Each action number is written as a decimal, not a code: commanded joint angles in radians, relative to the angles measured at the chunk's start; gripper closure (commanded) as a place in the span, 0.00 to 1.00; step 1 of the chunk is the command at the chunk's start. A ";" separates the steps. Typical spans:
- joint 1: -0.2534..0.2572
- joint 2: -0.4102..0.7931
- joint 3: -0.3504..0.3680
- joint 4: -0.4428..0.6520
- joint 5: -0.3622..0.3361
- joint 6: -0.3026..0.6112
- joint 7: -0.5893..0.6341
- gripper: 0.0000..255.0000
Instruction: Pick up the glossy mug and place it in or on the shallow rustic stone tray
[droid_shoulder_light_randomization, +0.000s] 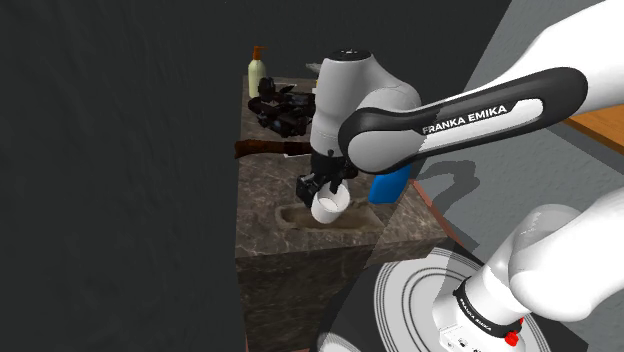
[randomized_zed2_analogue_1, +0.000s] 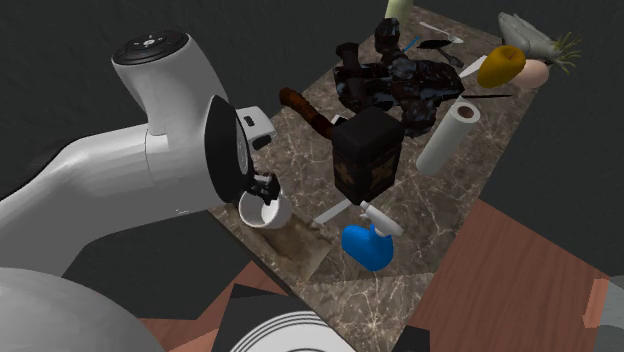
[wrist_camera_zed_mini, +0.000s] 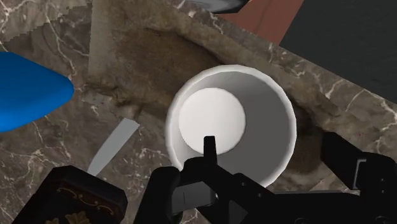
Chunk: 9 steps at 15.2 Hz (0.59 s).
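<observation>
The white round mug (wrist_camera_zed_mini: 232, 127) looks smooth with a soft gloss. The shallow brown stone tray (wrist_camera_zed_mini: 143, 54) is rough and mottled. The dark veined marble table (wrist_camera_zed_mini: 38, 149) looks polished. The blue spray bottle (wrist_camera_zed_mini: 25, 92) is smooth, plastic-like.
</observation>
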<state>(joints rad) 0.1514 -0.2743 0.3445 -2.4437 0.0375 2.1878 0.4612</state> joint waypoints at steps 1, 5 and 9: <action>0.000 0.000 0.000 0.000 0.000 0.000 0.000 0.00; 0.003 -0.033 -0.006 0.041 0.009 -0.073 -0.008 0.00; 0.005 -0.057 -0.011 0.082 0.014 -0.137 -0.013 0.00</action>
<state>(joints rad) 0.1572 -0.3315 0.3338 -2.3703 0.0519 2.0605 0.4487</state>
